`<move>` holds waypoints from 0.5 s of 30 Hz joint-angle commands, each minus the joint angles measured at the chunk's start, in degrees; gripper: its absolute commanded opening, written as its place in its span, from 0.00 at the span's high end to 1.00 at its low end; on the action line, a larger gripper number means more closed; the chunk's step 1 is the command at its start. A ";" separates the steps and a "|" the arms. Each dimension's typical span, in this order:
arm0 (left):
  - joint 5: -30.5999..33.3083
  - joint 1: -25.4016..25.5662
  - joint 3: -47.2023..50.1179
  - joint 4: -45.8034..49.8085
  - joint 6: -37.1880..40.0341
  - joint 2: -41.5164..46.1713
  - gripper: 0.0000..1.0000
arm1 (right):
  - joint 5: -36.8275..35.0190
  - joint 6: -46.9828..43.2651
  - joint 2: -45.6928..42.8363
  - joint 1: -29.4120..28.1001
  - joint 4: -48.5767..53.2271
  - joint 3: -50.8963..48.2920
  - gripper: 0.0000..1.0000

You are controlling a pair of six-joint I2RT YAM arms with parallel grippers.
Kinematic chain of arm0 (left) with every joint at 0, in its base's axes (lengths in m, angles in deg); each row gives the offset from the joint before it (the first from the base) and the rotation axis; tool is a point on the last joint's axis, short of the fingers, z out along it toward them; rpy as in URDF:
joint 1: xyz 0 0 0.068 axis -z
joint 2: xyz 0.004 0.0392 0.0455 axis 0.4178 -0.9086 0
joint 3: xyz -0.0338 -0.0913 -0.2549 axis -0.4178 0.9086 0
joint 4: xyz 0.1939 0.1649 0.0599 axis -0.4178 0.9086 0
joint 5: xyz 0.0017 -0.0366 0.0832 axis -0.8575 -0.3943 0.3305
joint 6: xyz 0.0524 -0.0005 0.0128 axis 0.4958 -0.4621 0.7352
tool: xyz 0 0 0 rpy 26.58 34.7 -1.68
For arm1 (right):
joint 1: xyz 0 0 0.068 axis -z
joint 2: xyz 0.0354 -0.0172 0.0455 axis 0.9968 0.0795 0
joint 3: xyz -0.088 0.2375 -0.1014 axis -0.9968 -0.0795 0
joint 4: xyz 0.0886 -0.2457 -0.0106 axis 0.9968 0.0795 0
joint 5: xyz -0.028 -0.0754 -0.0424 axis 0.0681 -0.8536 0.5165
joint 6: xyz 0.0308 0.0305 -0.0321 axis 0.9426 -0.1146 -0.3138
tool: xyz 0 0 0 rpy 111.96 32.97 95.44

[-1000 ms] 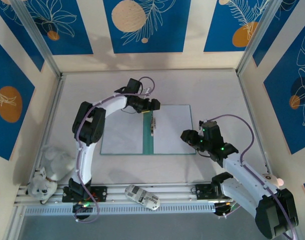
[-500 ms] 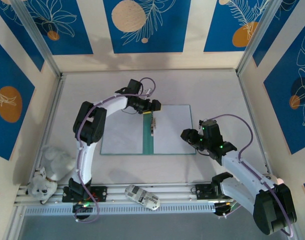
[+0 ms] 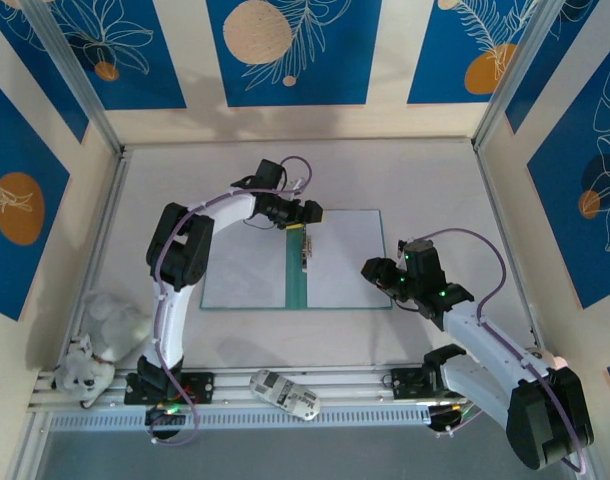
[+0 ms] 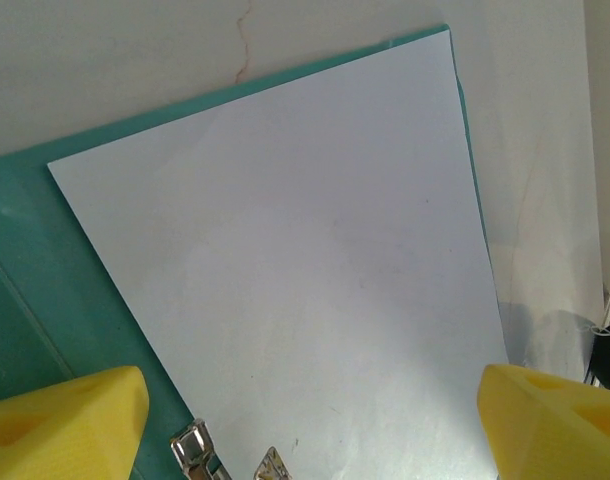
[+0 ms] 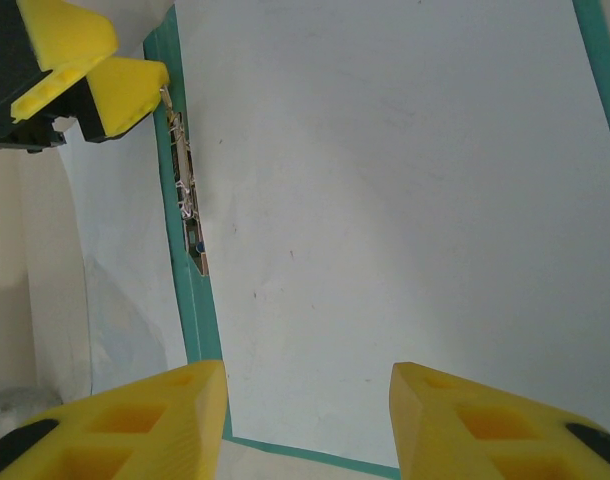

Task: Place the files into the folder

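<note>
The folder lies open mid-frame on the desk, white files covering both halves. The left fingers hang spread wide above the clip, probably to work it. The right fingers, apart and empty, hover near the right sheet's outer edge, perhaps to steady it.

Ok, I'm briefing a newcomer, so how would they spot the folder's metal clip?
Find the open teal folder in the middle of the table. On its green spine, between the two white sheets, towards the far end, sits the clip: the only shiny metal piece there.
</note>
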 commanded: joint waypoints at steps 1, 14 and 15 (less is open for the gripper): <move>-2.23 0.63 0.79 0.10 1.75 -1.19 0.14 | 0.75 0.75 -0.02 0.43 -0.98 -0.68 0.53; -4.64 0.91 1.21 0.37 1.65 -0.73 0.14 | 1.10 0.90 0.09 0.80 -1.19 -0.90 0.53; -4.78 0.92 1.23 0.39 1.58 -0.64 0.14 | 1.10 0.90 0.10 0.79 -1.25 -0.90 0.53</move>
